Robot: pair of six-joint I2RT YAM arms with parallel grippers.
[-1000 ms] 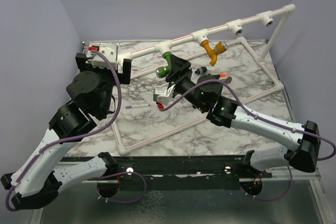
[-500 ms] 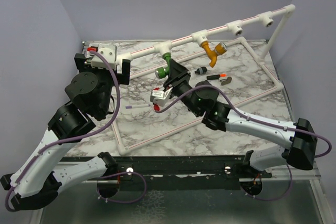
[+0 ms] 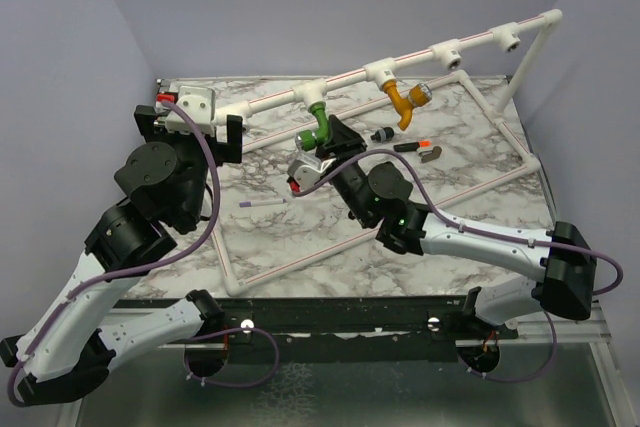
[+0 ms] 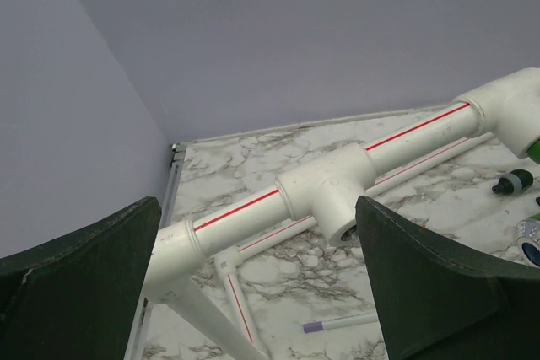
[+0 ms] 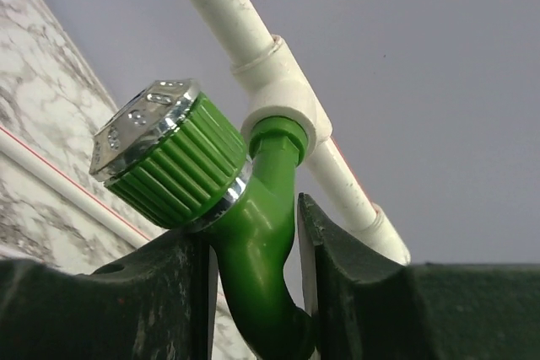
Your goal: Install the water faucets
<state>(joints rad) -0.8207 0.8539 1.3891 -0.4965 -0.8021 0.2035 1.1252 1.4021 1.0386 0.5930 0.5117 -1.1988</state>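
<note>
Left end effector [image 3: 195, 130] gaping wide, empty, in front of pipe frame [image 4: 245, 208] near far-left corner of bench [image 3: 470, 202]. Green faucet [image 5: 261, 233] stem-first in T-socket [image 5: 283, 99], neck pinched by right end effector [image 5: 253, 292]; could cross-thread or slip free if twisted off-axis.

The green faucet [image 5: 257, 242] is cut off at the bottom.

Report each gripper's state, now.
Left gripper: open, in front of the white pipe frame, holding nothing.
Right gripper: closed on the green faucet.
</note>
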